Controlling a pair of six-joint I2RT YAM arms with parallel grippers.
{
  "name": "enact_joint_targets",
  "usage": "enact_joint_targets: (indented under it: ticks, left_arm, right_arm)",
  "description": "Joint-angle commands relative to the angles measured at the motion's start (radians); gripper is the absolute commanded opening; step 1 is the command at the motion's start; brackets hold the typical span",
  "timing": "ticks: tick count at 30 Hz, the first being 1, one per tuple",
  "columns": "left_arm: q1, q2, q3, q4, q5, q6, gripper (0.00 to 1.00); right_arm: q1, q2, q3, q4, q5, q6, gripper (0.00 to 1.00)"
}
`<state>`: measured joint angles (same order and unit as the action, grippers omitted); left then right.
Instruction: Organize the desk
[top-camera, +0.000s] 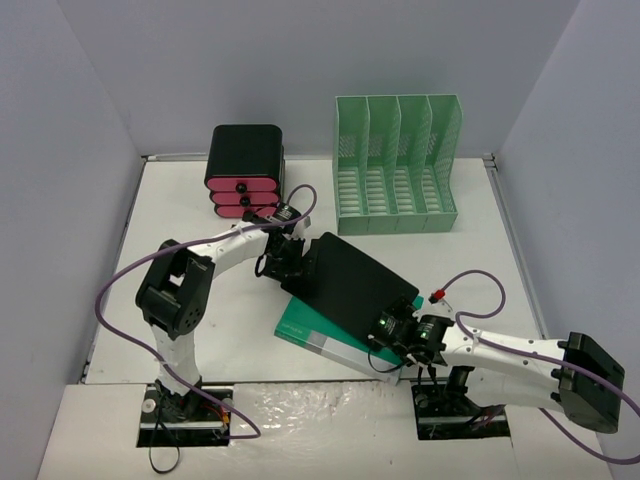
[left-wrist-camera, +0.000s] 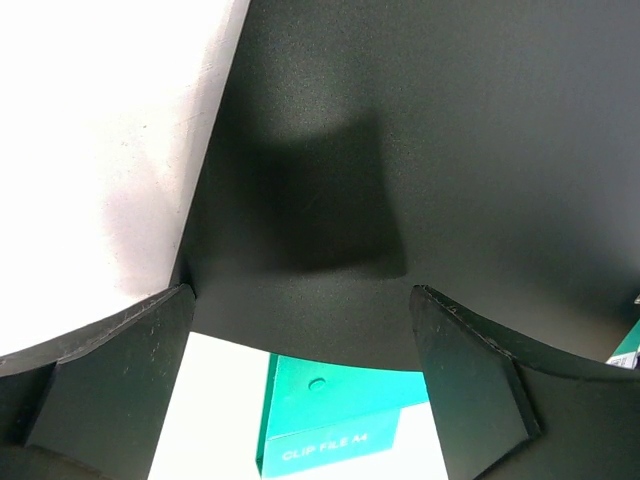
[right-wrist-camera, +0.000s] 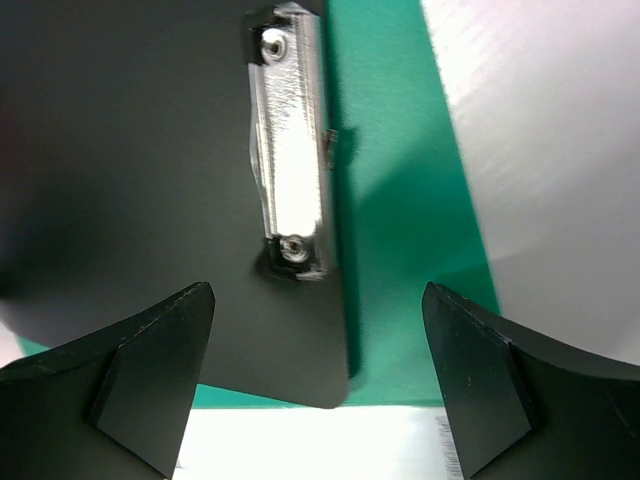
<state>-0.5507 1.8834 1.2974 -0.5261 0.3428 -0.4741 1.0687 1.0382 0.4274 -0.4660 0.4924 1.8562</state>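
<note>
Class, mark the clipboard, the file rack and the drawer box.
Clipboard (top-camera: 350, 285), top view, middle of board.
File rack (top-camera: 395, 190), top view, ribbed base.
Drawer box (top-camera: 245, 155), top view, black top.

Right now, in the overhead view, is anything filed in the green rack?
No: the green rack's four slots stand empty; the black clipboard lies atop the green folder.

The desk (top-camera: 178, 205) is lying flat and level under me, a big white matte rectangle running from 6 o'clock, where I am sitting, away to 12 o'clock. Pale grey walls (top-camera: 60, 150) are edging it at 9, 12 and 3 o'clock. Its bare white surface is showing mostly toward 9 and 3 o'clock.
</note>
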Motion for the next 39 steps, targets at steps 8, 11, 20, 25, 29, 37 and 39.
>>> enact_joint_targets:
  ticks: [8,11,20,25,29,37,39]
  left_arm:
    - [-0.015,0.03,0.002,-0.051,0.025,0.013,0.86]
    - [-0.015,0.034,0.008,-0.062,0.026,0.014,0.86]
    - [-0.015,0.052,0.059,-0.123,0.017,0.036,0.82]
    - [-0.015,0.064,0.078,-0.163,0.005,0.053,0.82]
    - [-0.014,0.069,0.094,-0.182,-0.001,0.055,0.82]
    - [-0.015,0.083,0.11,-0.183,0.007,0.048,0.81]
    - [-0.014,0.083,0.108,-0.185,0.008,0.049,0.81]
  right_arm:
    - [0.015,-0.001,-0.122,0.198,0.118,0.011,0.81]
    - [0.018,-0.001,-0.141,0.199,0.118,0.039,0.8]
    - [0.052,0.022,-0.188,0.221,0.147,0.151,0.75]
    - [0.077,0.015,-0.201,0.237,0.165,0.186,0.73]
    - [0.077,0.039,-0.204,0.225,0.088,0.223,0.72]
    - [0.102,0.12,-0.182,0.257,0.098,0.228,0.69]
    - [0.11,0.11,-0.184,0.279,0.119,0.217,0.68]
